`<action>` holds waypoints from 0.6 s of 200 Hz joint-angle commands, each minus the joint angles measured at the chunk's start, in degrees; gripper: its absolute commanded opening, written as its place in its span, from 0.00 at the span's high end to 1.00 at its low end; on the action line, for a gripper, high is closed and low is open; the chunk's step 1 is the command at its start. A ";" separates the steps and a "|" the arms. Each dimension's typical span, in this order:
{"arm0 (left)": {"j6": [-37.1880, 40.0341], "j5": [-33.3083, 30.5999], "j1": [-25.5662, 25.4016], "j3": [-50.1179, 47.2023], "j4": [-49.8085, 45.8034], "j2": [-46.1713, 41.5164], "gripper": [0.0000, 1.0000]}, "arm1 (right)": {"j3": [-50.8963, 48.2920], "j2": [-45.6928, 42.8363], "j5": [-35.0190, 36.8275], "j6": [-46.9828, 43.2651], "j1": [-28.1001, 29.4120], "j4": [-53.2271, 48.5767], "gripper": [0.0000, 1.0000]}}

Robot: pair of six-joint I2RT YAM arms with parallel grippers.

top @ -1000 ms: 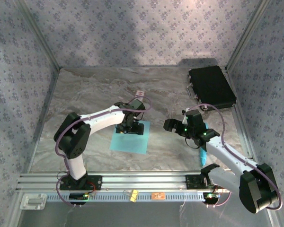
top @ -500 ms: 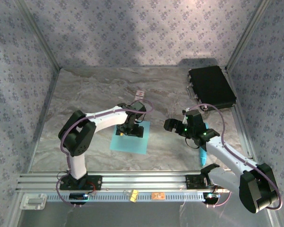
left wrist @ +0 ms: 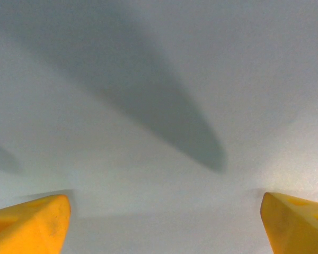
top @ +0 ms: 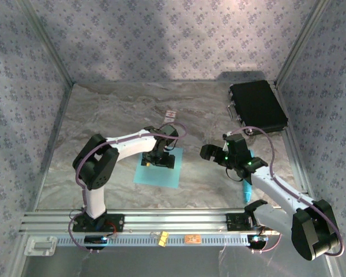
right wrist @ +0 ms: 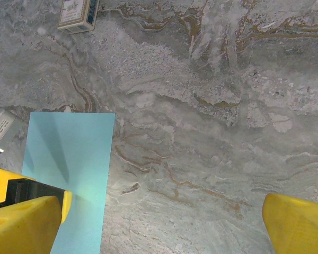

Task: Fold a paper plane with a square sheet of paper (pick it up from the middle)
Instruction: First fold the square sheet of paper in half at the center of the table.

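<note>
A: Sheet status?

B: Light-blue square sheet of paper flat and unfolded on grey marbled table, left of centre. Same sheet at lower left of right wrist view.

A: On it?

B: Left gripper straight over far half of sheet, jaws spread wide, nothing clamped. From left wrist camera: left gripper very close to a pale surface, yellow fingertips in the two bottom corners, finger shadows across it. Touching or just above: cannot tell.

A: Other arm?

B: Right gripper right of sheet, well apart from it, jaws fully spread, empty. Bare marble between its tips in its own view.

A: Clutter, obstructions?

B: Small white card with red marks just beyond the sheet, also top left in right wrist view. Slim cyan pen-like stick alongside right forearm, partly hidden by it. Flat black case in far right corner. Left wrist and gripper blocking sheet's far edge from the top camera.

A: Versus one second back?

B: Sheet in same place, same outline. Left elbow shifted slightly right, gripper held over same spot, equally wide. Right arm and gripper unchanged.
</note>
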 commanded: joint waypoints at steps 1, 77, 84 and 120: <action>-0.34 -0.80 -0.39 -0.01 -0.58 0.64 0.08 | -0.18 -1.03 0.49 0.94 0.37 -1.03 0.01; -1.40 -0.62 -0.39 -2.20 1.46 3.01 0.08 | -1.22 -1.13 0.49 1.71 0.36 -0.69 0.01; -1.40 -0.85 -0.37 -2.35 1.47 3.22 0.08 | -1.37 -1.13 0.55 1.84 0.29 -0.71 0.01; -1.31 -0.86 -0.38 -2.66 1.38 3.97 0.09 | -1.25 -1.04 0.84 1.99 0.29 -0.77 0.01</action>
